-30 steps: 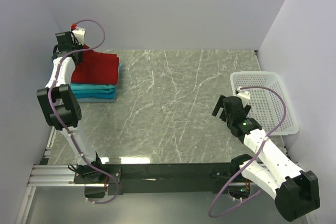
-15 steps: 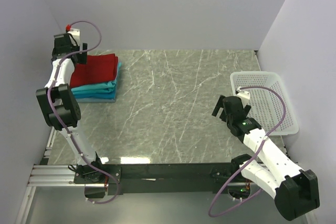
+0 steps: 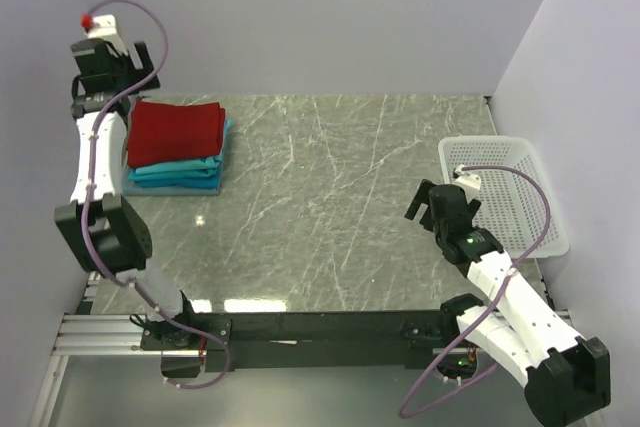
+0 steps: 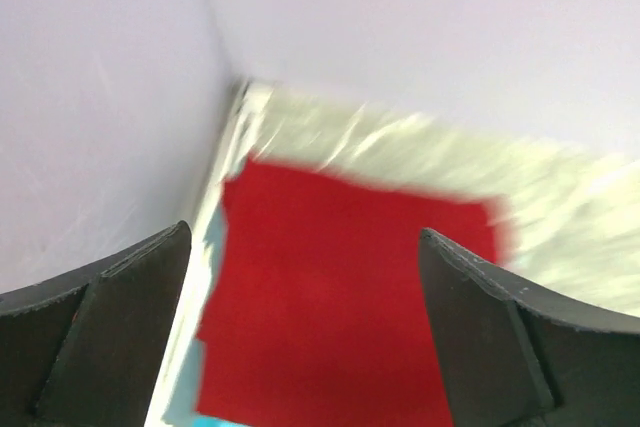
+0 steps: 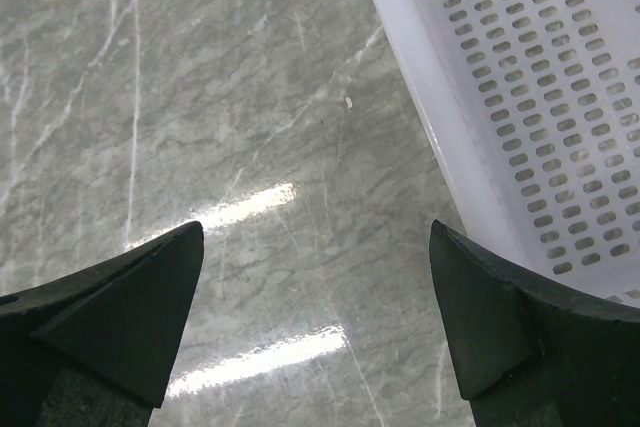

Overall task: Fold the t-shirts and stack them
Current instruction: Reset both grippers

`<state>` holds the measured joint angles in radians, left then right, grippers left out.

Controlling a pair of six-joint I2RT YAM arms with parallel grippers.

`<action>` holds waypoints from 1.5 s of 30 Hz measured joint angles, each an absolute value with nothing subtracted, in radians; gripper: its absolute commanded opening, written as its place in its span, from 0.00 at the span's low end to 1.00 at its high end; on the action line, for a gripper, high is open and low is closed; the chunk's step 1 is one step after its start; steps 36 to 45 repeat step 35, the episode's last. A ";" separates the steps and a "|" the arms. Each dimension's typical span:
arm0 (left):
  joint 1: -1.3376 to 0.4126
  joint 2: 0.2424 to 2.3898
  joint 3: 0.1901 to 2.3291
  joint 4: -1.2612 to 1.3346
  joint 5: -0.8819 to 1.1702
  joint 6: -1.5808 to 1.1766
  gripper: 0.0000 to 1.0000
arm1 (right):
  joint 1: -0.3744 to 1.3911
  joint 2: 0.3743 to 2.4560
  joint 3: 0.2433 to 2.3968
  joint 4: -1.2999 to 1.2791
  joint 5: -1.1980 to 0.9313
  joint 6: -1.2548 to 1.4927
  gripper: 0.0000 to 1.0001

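Note:
A folded dark red t-shirt [image 3: 178,131] lies flat on top of a stack of folded teal t-shirts [image 3: 180,173] at the far left of the table. My left gripper [image 3: 120,87] hangs open above the stack's back left corner, close to the left wall, holding nothing. In the left wrist view the red t-shirt [image 4: 340,297] fills the space below the open left gripper [image 4: 305,237], and a teal edge [image 4: 207,269] shows at its left. My right gripper [image 3: 425,202] is open and empty over bare table beside the basket, as the right wrist view confirms [image 5: 315,232].
A white lattice basket [image 3: 510,192] stands at the table's right edge, with its rim [image 5: 420,97] just right of my right fingers. Walls close in on the left, the back and the right. The grey marble table [image 3: 320,207] lies between the arms.
My left gripper has opened, let go of the red t-shirt, and risen up and back toward the left wall. The red t-shirt now lies flat on the stack. The right arm has barely moved.

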<state>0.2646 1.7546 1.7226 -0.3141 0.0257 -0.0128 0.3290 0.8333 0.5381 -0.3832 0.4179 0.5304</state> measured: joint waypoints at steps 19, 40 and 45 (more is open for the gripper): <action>-0.216 0.945 0.802 -0.083 0.123 -0.554 0.99 | 0.328 0.682 0.568 -0.356 0.308 0.520 1.00; -0.308 0.735 0.479 -0.080 -0.033 -0.674 0.99 | 0.328 0.641 0.498 -0.292 0.269 0.508 1.00; -0.308 0.735 0.479 -0.080 -0.033 -0.674 0.99 | 0.328 0.641 0.498 -0.292 0.269 0.508 1.00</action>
